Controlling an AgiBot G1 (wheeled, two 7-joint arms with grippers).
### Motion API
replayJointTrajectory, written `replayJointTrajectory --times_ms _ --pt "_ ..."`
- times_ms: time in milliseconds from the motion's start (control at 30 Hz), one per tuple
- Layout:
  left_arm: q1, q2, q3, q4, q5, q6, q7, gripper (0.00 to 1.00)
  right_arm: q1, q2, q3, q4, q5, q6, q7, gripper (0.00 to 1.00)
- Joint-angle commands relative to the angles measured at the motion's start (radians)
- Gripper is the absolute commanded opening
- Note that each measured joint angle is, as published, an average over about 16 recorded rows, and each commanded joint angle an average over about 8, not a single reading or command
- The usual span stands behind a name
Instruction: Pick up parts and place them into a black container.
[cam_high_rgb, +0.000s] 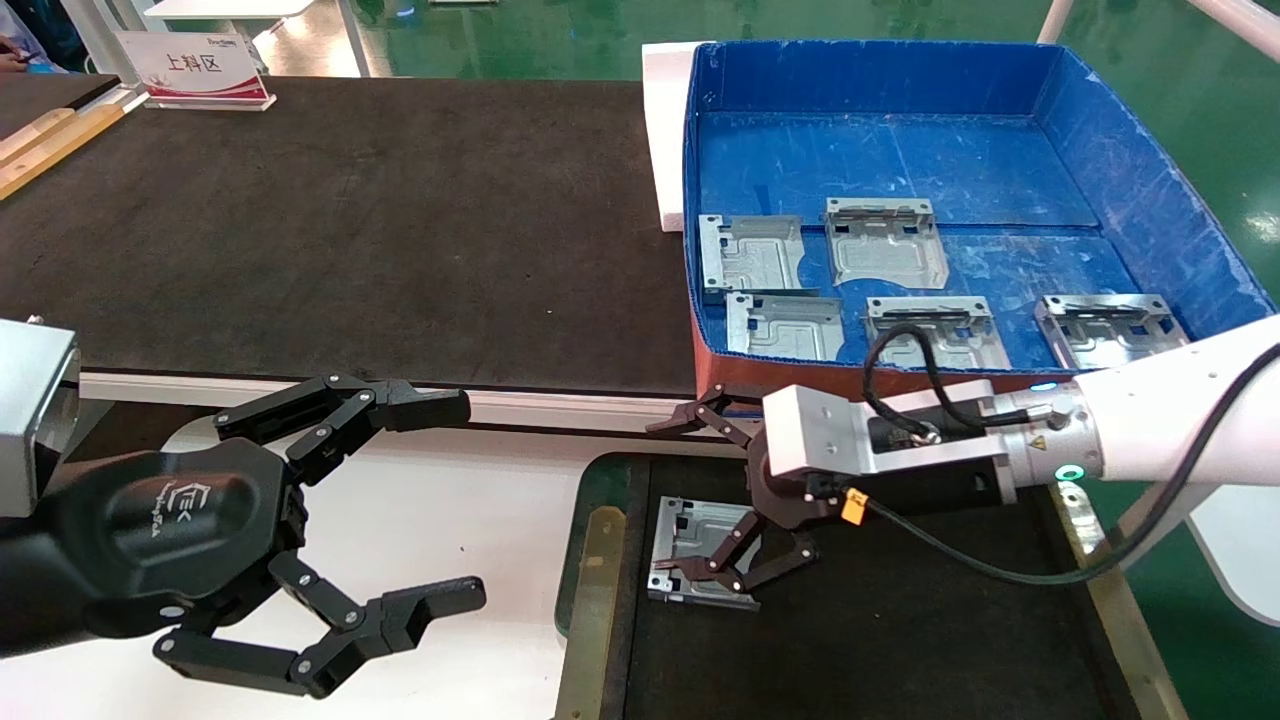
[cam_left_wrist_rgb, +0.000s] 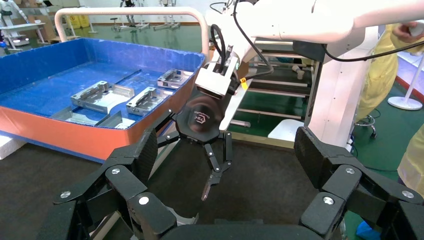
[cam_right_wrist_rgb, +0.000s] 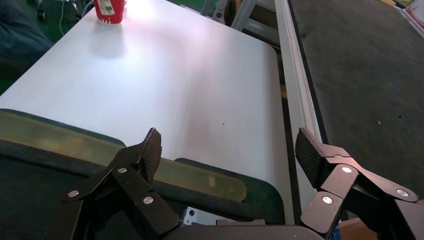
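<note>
Several silver-grey parts (cam_high_rgb: 885, 240) lie on the floor of a blue box (cam_high_rgb: 1150, 200), also shown in the left wrist view (cam_left_wrist_rgb: 100, 95). One part (cam_high_rgb: 690, 530) lies flat in the far left corner of the black container (cam_high_rgb: 592, 590), whose olive rim shows in the right wrist view (cam_right_wrist_rgb: 150, 167). My right gripper (cam_high_rgb: 668, 497) is open and empty just above that part, one finger crossing it; its fingers (cam_right_wrist_rgb: 150, 150) stand wide apart, and it also shows in the left wrist view (cam_left_wrist_rgb: 202, 120). My left gripper (cam_high_rgb: 450, 500) is open and empty over the white table, left of the container.
The blue box has a red front wall (cam_high_rgb: 740, 375) right behind the container. A white foam block (cam_high_rgb: 665, 130) stands left of the box. A long black mat (cam_high_rgb: 350, 230) lies behind, with a sign (cam_high_rgb: 195, 70) on it. A red cup (cam_right_wrist_rgb: 109, 10) stands on the white table (cam_high_rgb: 470, 510).
</note>
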Motion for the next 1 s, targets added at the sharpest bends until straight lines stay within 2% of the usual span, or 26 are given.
replayJointTrajectory --times_ms 33,233,1000 --pt "0.0 0.0 0.0 0.0 0.0 0.0 0.0 1.0 0.002 -0.005 -0.001 -0.012 -0.013 0.002 -0.009 1.0" --pt "0.0 0.0 0.0 0.0 0.0 0.0 0.0 1.0 -0.036 0.03 0.023 0.055 0.024 0.011 0.04 1.0" --pt "0.0 0.0 0.0 0.0 0.0 0.0 0.0 1.0 -0.25 0.224 0.159 0.434 0.233 0.061 0.322 1.0"
